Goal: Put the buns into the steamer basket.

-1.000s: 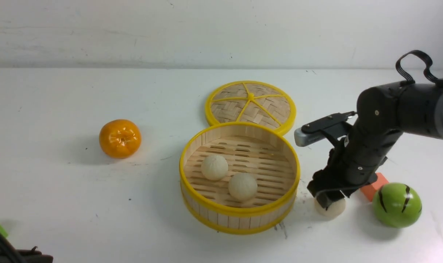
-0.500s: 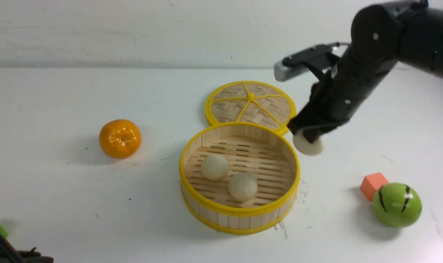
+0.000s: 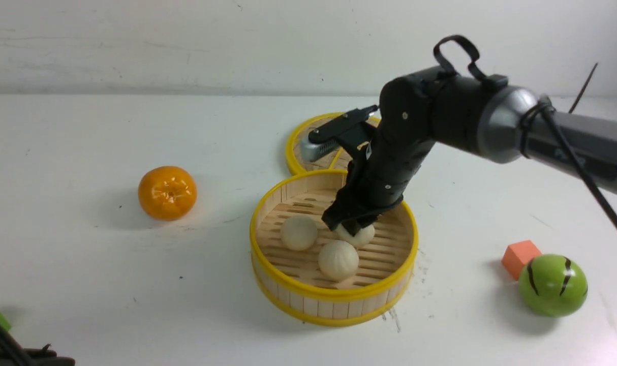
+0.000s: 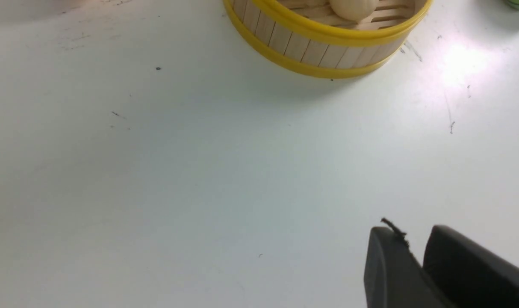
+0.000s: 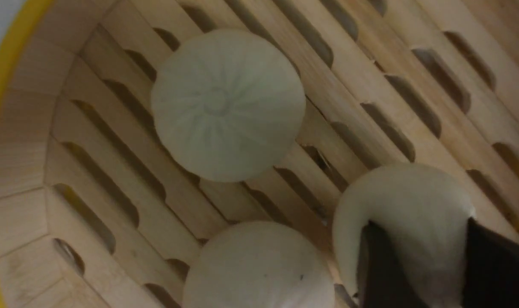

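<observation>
1. My right jaws are clamped on the third bun. In my right wrist view the dark fingers press against its two sides, and the bun bulges out past them.
2. That bun hangs low inside the steamer basket, below the yellow rim and close to the slatted floor. I cannot tell whether it touches the slats.
3. Two more buns lie on the basket floor. The left bun is just beside my jaws, and the front bun is nearer me, just in front of the held one. The held bun and the front bun are so close that I cannot tell whether they touch.
4. My right arm reaches in from the right, over the basket's far rim. It hides most of the woven lid, which lies flat just behind the basket.
5. On the white surface, an orange sits well to the left of the basket. An orange block and a striped green ball sit just beside each other to its right.
6. My left jaws show only as two dark fingers at the corner of the left wrist view, over the surface and well apart from the basket. I cannot tell whether they are parted or pressed together.
</observation>
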Controlling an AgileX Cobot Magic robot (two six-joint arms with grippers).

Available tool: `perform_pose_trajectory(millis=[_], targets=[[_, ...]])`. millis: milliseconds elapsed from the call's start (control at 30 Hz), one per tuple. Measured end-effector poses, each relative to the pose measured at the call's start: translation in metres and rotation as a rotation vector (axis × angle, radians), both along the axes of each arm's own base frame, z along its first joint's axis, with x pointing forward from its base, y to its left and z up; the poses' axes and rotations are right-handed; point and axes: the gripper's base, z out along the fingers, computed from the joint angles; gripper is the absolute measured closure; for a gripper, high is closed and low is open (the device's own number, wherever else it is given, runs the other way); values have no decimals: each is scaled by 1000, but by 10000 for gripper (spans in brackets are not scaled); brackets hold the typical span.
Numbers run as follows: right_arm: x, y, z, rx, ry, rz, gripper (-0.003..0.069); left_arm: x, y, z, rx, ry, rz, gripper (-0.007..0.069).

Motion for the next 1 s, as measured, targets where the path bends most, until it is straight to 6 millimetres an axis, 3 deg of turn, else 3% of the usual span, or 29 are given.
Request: perform_pose_trajectory(millis=[133, 200, 233, 300, 333, 367, 433, 533, 567, 600, 633, 700, 733, 767, 867, 1000], targets=[[1, 1, 7, 3, -5, 2, 175, 0, 0, 0, 0, 0, 0, 499], [1, 1, 17, 4, -7, 4, 137, 0, 0, 0, 0, 0, 0, 498], [-2, -1, 32, 2, 0, 9, 101, 0, 0, 0, 0, 0, 0, 497], [-6, -3, 49, 4, -3, 13, 91, 0, 0, 0, 0, 0, 0, 496], [-14, -7, 75, 12, -16, 18, 89, 0, 0, 0, 0, 0, 0, 495], [-17, -8, 82, 15, -21, 19, 91, 0, 0, 0, 0, 0, 0, 494], [-42, -22, 135, 48, -71, 26, 137, 0, 0, 0, 0, 0, 0, 492], [-70, -37, 181, 106, -145, 31, 226, 0, 0, 0, 0, 0, 0, 490], [-75, -39, 187, 114, -154, 32, 243, 0, 0, 0, 1, 1, 0, 491], [-94, -47, 207, 157, -186, 41, 317, 0, 0, 0, 0, 1, 0, 487], [-96, -48, 210, 161, -188, 45, 326, 0, 0, 0, 0, 1, 0, 487], [-127, -61, 226, 210, -207, 72, 461, 0, 0, 0, 0, 1, 0, 484], [-129, -62, 227, 218, -205, 74, 482, 0, 0, 0, 0, 1, 0, 483], [-147, -69, 230, 259, -218, 79, 563, 0, 0, 0, 0, 1, 0, 483], [-172, -81, 228, 310, -254, 72, 665, 0, 0, 0, 0, 1, 0, 483], [-210, -104, 219, 362, -333, 49, 679, 0, 0, 0, 0, 1, 0, 483]])
